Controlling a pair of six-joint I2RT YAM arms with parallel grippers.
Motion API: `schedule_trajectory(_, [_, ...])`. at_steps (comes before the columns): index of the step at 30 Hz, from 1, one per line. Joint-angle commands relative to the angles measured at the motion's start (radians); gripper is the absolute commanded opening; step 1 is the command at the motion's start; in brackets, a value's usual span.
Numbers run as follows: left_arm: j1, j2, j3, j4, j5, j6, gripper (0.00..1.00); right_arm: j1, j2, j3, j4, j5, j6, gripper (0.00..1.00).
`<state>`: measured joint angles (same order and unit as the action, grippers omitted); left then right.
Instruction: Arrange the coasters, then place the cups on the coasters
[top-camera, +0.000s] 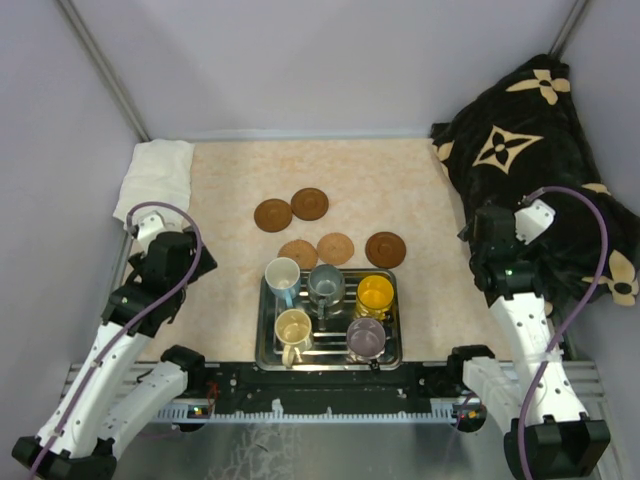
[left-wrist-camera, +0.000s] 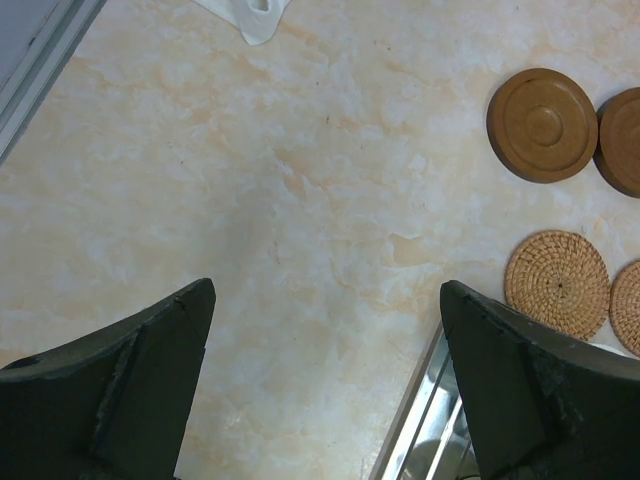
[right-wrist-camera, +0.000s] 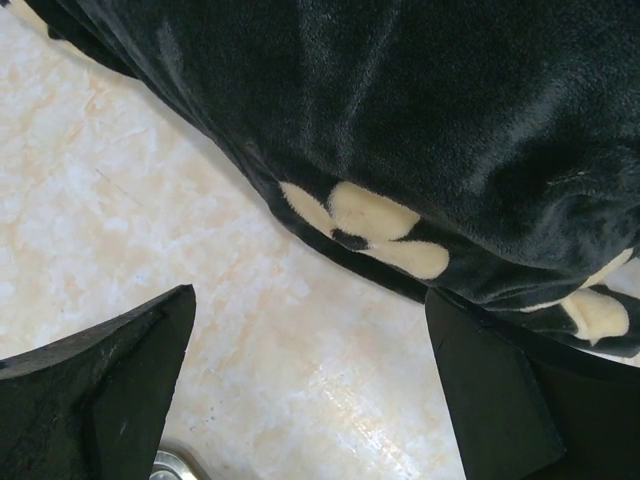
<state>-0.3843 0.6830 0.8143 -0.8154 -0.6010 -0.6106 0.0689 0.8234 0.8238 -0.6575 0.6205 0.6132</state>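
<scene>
A white cloth (top-camera: 158, 172) lies at the far-left corner of the table (top-camera: 220, 300). The left gripper (left-wrist-camera: 325, 290), jaws spread wide and empty, hovers over bare table to the left of the steel tray (top-camera: 325, 363). At centre, five coasters (top-camera: 310, 204) lie flat: two dark discs farther back, and two woven tan ones and one dark one just beyond the tray. All five cups (top-camera: 326, 284) stand inside the tray, three far and two near. The right gripper (right-wrist-camera: 308, 295), jaws likewise apart and empty, hangs beside a black plush fabric (top-camera: 520, 130) with cream flowers.
</scene>
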Motion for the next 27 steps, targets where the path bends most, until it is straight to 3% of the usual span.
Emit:
schedule_trajectory(1, [0.005,0.013,-0.017,0.024,0.018,-0.005,1.00,-0.005,-0.021,-0.006,0.052,0.010,-0.019,0.99])
schedule_trajectory(9, [0.004,0.105,-0.022,0.162,0.098,0.037,1.00,-0.005,-0.015,0.003,0.121,-0.150,-0.118,0.99])
schedule_trajectory(15, [0.005,0.305,0.034,0.254,0.147,0.067,1.00,0.014,0.100,0.074,0.190,-0.379,-0.184,0.99])
schedule_trajectory(20, [0.005,0.440,0.080,0.352,0.186,0.080,1.00,0.206,0.266,0.189,0.245,-0.317,-0.271,0.99])
schedule_trajectory(23, [0.006,0.489,0.083,0.438,0.178,0.093,1.00,0.259,0.387,0.270,0.274,-0.325,-0.286,0.99])
schedule_trajectory(25, [0.007,0.527,0.090,0.492,0.172,0.098,1.00,0.274,0.471,0.331,0.288,-0.353,-0.297,0.93])
schedule_trajectory(27, [0.007,0.577,0.109,0.528,0.178,0.103,1.00,0.290,0.557,0.394,0.304,-0.376,-0.319,0.80])
